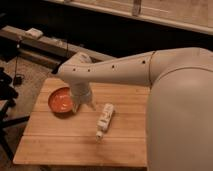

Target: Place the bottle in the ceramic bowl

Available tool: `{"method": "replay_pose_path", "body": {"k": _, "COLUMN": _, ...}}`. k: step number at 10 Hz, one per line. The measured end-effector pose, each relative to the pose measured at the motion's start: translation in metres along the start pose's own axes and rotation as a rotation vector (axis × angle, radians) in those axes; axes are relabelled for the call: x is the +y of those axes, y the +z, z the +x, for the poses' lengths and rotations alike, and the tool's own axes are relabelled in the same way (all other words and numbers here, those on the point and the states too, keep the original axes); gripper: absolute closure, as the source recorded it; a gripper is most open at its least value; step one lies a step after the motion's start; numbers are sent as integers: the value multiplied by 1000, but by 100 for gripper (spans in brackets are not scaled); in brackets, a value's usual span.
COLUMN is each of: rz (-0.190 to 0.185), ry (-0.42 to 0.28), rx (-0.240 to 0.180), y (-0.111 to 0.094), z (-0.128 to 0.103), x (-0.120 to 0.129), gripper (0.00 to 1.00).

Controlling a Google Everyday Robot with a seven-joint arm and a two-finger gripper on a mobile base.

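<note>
The white bottle (105, 118) lies on its side on the wooden table (60, 142), its narrow cap end toward the front edge. The orange-red ceramic bowl (61, 100) sits to the bottle's left with nothing in it. My gripper (84, 107) hangs from the white arm, pointing down well above the table between the bowl's right rim and the bottle. Its fingers stand apart with nothing between them. It touches neither the bottle nor the bowl, and the wrist hides a little of the bowl's right edge.
My large white arm (175, 100) covers the table's right side. Dark shelving with a small white object (35, 33) runs behind the table. A black stand (6, 95) is at the left, beside the table's edge.
</note>
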Motion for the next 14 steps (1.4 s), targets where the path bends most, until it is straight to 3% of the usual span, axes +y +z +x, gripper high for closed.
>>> {"method": "replay_pose_path", "body": {"k": 12, "rz": 0, "ry": 0, "rx": -2, "y": -1, "z": 0, "x": 0, "gripper": 35}}
{"method": "replay_pose_path", "body": {"k": 14, "rz": 7, "ry": 15, "rx": 19, "y": 6, "z": -2, "x": -5, "gripper": 35}}
